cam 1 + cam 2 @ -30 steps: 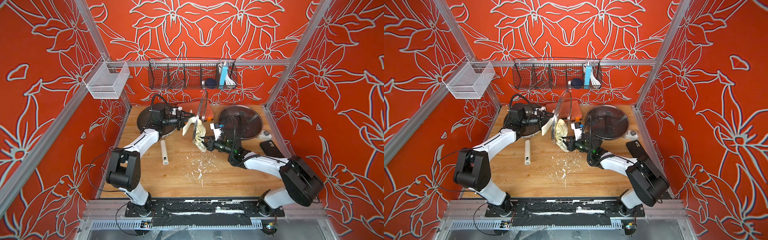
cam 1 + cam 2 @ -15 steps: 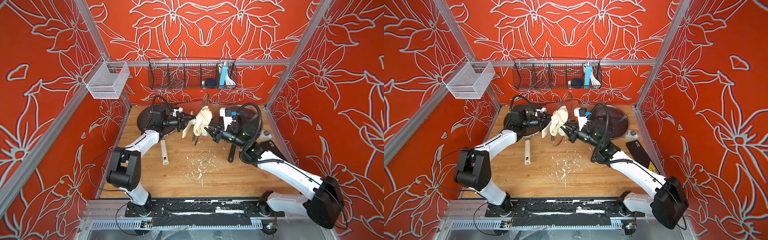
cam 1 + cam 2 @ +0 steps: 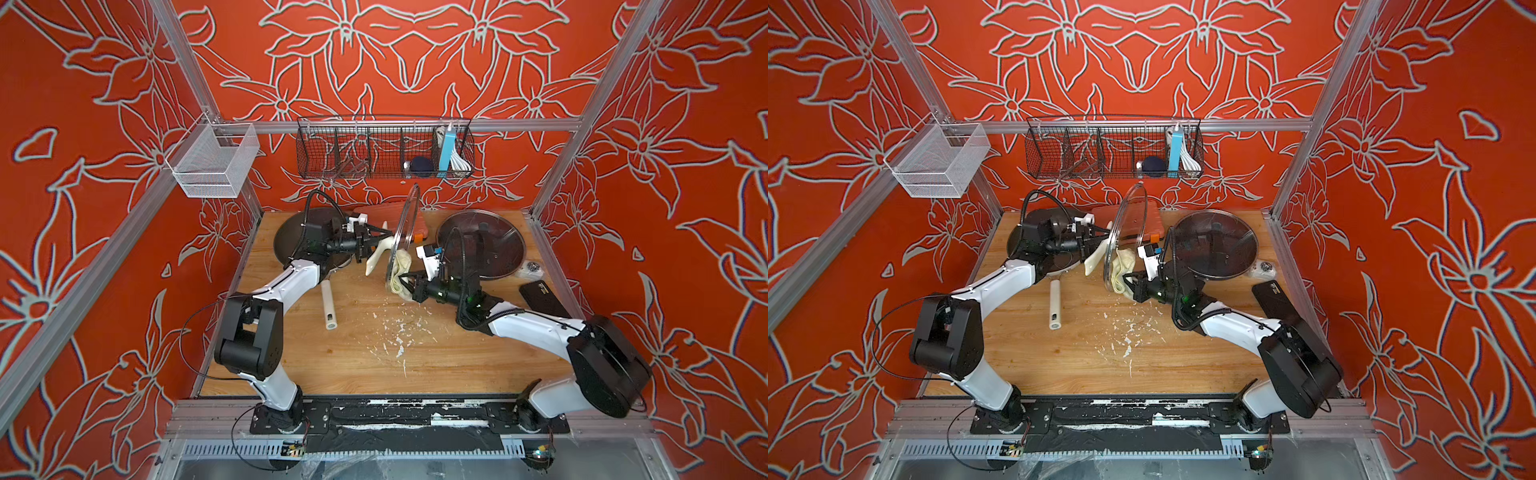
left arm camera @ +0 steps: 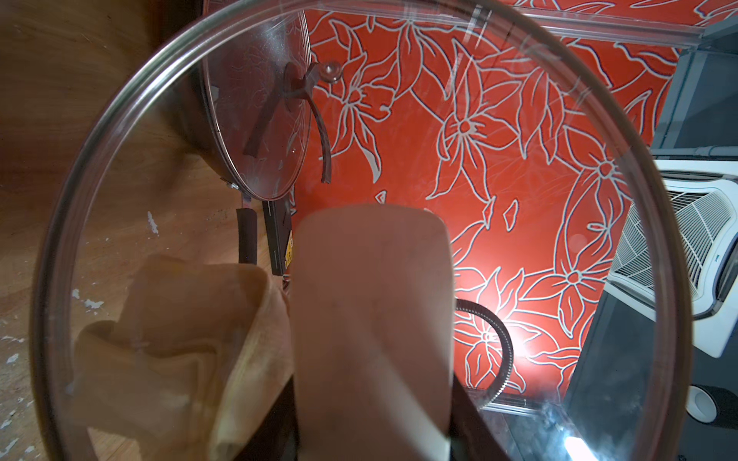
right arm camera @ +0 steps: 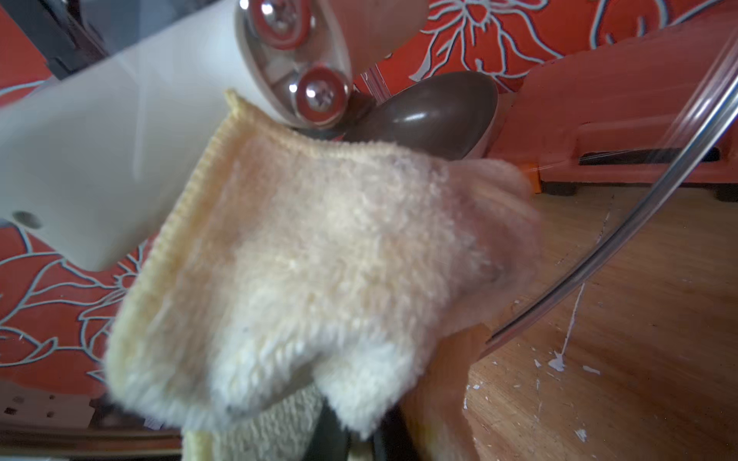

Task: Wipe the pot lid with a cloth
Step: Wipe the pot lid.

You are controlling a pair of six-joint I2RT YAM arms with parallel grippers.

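Note:
The pot lid [image 3: 406, 224] [image 3: 1130, 216] is a clear glass disc standing on edge above the table's back middle. My left gripper [image 3: 371, 242] [image 3: 1095, 243] is shut on its cream handle [image 3: 375, 261] [image 4: 371, 299]. The left wrist view looks through the glass, with the rim [image 4: 120, 119] ringing the picture. The cream cloth [image 3: 400, 269] [image 3: 1122, 269] [image 5: 319, 259] presses against the lid's lower part on the side away from the handle. My right gripper [image 3: 412, 286] [image 3: 1136, 285] [image 5: 343, 439] is shut on it. The cloth also shows through the glass [image 4: 167, 351].
A dark pan [image 3: 291, 237] lies at the back left and a pan under a glass lid [image 3: 482, 245] at the back right. The left pan has a white handle [image 3: 328, 305]; white scraps [image 3: 399, 336] and a black flat device [image 3: 544, 297] lie on the wood. Wire baskets [image 3: 384, 151] [image 3: 214, 160] hang behind.
My right gripper carried the cloth up the lid's face and has come back down to its lower part. The left gripper has held the lid still.

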